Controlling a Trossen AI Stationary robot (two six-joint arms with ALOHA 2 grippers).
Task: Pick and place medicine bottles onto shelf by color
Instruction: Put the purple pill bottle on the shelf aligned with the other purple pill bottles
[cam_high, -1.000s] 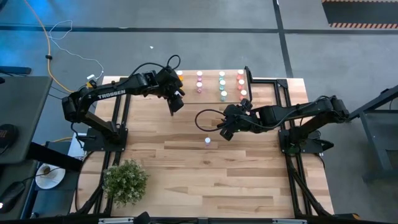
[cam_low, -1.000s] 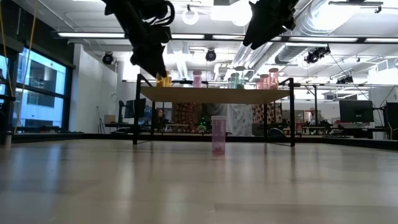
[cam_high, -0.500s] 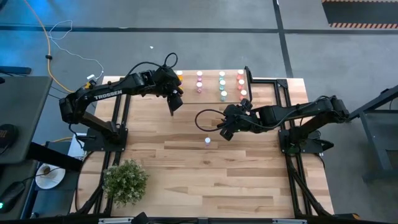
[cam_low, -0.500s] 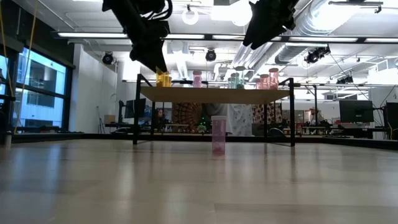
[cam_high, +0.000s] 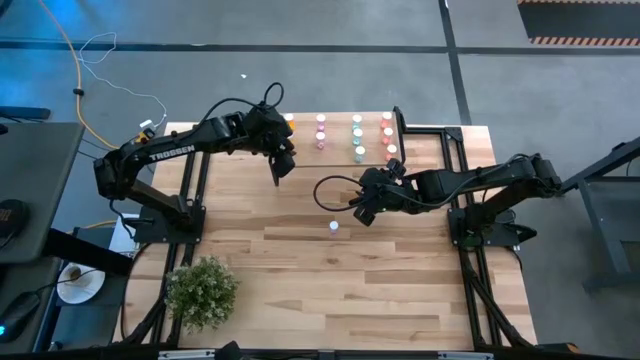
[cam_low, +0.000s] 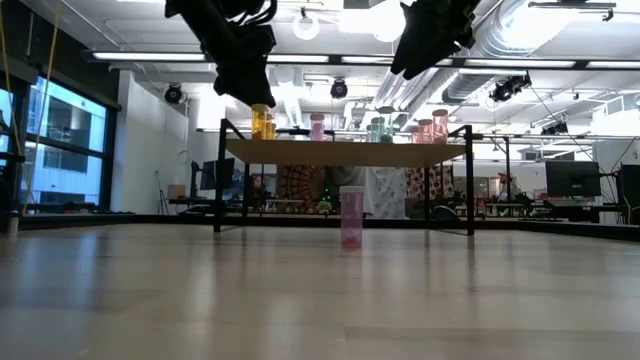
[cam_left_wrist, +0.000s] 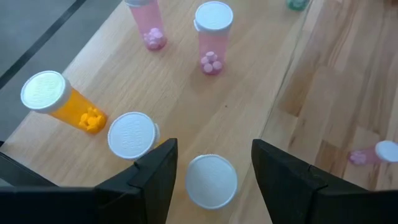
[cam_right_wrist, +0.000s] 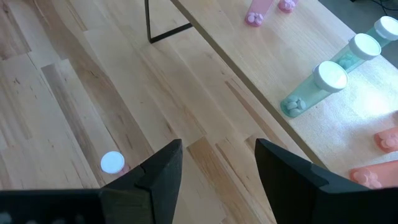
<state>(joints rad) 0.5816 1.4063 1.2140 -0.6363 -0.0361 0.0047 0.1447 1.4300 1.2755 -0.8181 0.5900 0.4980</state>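
Fingers on both grippers stand spread wide, and neither pair holds or touches anything. Those of the left gripper (cam_high: 281, 166) hang over the 9 o'clock end of the shelf (cam_high: 338, 150), straddling a white-capped bottle (cam_left_wrist: 211, 180) directly beneath; in the left wrist view its cap sits in the gap with clear air on either side. I judge that bottle to stand on the shelf with the orange group, though its body is hidden under the cap. Two orange bottles (cam_left_wrist: 62, 104) stand just beside it, and two pink ones (cam_left_wrist: 211, 40) a little further toward 3 o'clock.

That layout explains itself: the medicine bottles are sorted into colour groups along the shelf, orange at the 9 o'clock end, then pink, teal-green (cam_right_wrist: 317, 89) and red toward 3 o'clock, so each new bottle joins its own kind.

The right gripper (cam_high: 366, 210) hovers above the desk (cam_high: 350, 280), its fingers (cam_right_wrist: 158, 177) also apart and empty. One pink bottle (cam_high: 334, 226) stands upright and alone on the desk, at about 7 o'clock from this gripper and near it, well apart from the shelf. It looks like the only bottle not yet shelved, and the right gripper seems best placed to take it.
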